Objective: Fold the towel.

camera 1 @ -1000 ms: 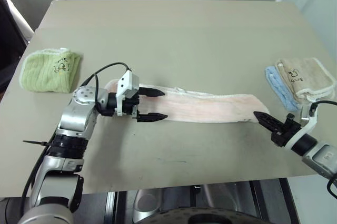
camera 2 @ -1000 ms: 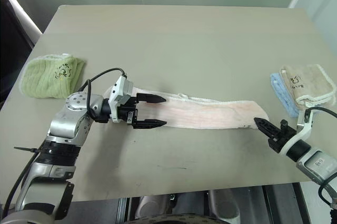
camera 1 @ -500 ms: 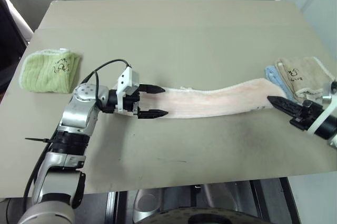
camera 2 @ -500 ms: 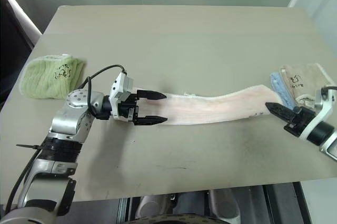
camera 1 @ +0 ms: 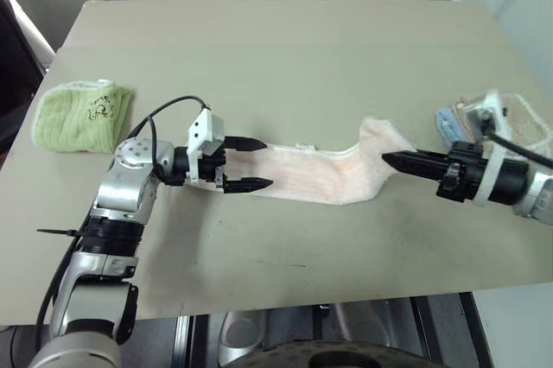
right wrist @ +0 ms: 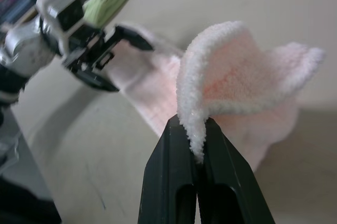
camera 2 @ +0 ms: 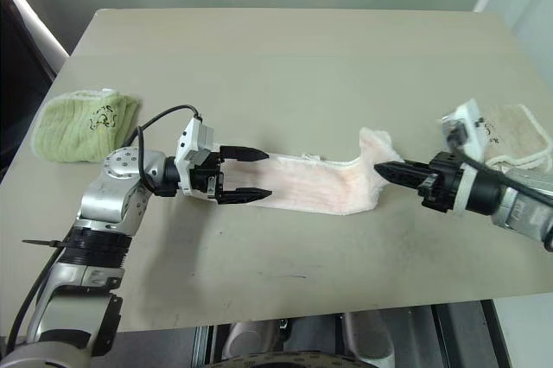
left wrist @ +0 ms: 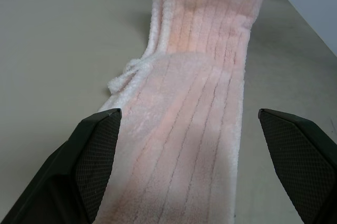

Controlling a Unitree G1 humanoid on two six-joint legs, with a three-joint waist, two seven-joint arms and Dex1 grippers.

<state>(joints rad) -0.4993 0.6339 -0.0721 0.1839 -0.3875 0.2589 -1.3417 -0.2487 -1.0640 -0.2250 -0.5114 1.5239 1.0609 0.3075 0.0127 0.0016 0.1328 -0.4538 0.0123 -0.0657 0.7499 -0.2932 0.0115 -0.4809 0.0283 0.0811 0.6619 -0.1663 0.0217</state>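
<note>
Lifted and drawn in toward the left gripper (camera 1: 248,163), the towel's far end now stands up off the table (camera 1: 285,48) as a raised hump, where a second ago it lay flat and stretched out toward the cream and blue towels. Right gripper (camera 2: 381,168) has travelled with it, its two black fingers pinched tight on the towel's (camera 1: 315,174) edge; the right wrist view shows the pink terry rim squeezed between them. Left gripper hovers over the towel's other end with its fingers spread wide, one to each side of the strip, gripping nothing.

No containers are on the table. Four towels in all: one pale pink ribbed towel near the table's middle, one green towel (camera 1: 79,114) folded well off beyond the left gripper, and a cream towel (camera 2: 511,130) and blue towel (camera 1: 448,123) just behind the right gripper, which partly hides them.

A small white loop (left wrist: 124,74) sticks out from the pink towel's edge.
</note>
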